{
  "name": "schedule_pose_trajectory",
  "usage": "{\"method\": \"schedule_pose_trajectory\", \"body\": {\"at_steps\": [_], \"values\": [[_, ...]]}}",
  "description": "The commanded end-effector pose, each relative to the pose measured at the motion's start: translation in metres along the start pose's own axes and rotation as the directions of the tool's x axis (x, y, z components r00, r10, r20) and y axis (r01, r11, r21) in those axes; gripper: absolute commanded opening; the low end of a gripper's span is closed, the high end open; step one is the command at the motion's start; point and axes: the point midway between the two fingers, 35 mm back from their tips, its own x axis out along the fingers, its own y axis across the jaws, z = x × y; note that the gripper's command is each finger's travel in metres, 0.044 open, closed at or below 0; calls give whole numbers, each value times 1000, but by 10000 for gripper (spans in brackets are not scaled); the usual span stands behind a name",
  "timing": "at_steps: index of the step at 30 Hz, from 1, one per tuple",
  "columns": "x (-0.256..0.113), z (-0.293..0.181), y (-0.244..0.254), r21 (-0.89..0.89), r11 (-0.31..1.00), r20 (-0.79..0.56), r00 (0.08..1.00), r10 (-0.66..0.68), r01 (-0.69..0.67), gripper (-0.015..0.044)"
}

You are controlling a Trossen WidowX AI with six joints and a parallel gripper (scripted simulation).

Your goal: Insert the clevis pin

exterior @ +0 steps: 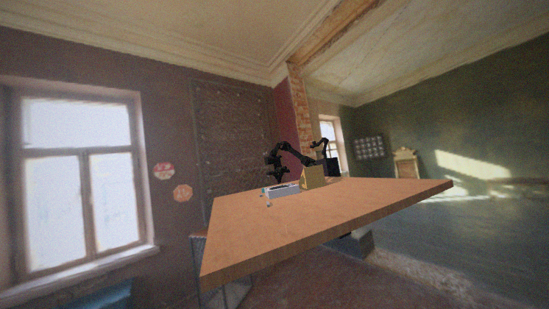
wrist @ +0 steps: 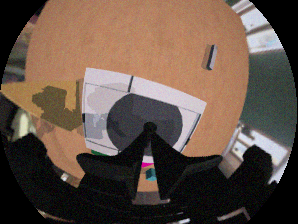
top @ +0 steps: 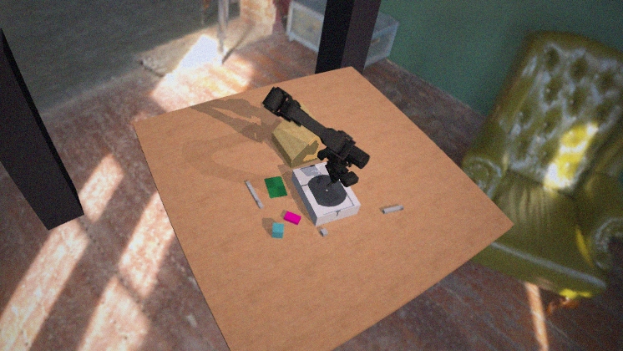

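Top view: clamped tool over the disc in the tray

We see the tray (top: 326,218) (exterior: 282,191) (wrist: 95,76) on the counter (top: 370,261) (exterior: 307,218) (wrist: 150,40), with the dark disc (top: 327,196) (exterior: 277,187) (wrist: 129,122) lying inside it. The tool (top: 330,185) (exterior: 279,182) (wrist: 148,133) points down over the disc, near its middle. Just beside the tray's arm-side end stands a yellow wedge-like block (top: 291,141) (exterior: 315,177) (wrist: 55,102). Beside one long wall lie a green square (top: 276,186) (wrist: 98,153) and, farther out, a slim grey bar (top: 253,194). A magenta block (top: 292,217) (wrist: 146,164) and a teal block (top: 277,231) (wrist: 151,174) sit near the tray, and a small grey block (top: 323,232) is just beyond its far end. Across the tray, apart from it, lies a grey rod (top: 392,209) (wrist: 212,57).

In the exterior view we find the tool directly above the tray, but the pin is too small to make out.

In the wrist view, the tool's fingers are clamped on the pin (wrist: 150,127), its dark round end showing at the tips over the disc. We cannot tell whether it touches the disc.
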Motion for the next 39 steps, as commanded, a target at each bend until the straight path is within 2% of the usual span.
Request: {"method": "schedule_pose_trajectory", "body": {"at_steps": [1,12,26,39], "values": [[-3,-22,-3,131,991,16,1000,27,-29,0],[-5,-28,-4,164,986,54,998,30,-38,0],[-4,-37,-2,158,987,411,911,-35,-34,0],[2,-47,0,164,986,687,721,-89,-35,0]]}}
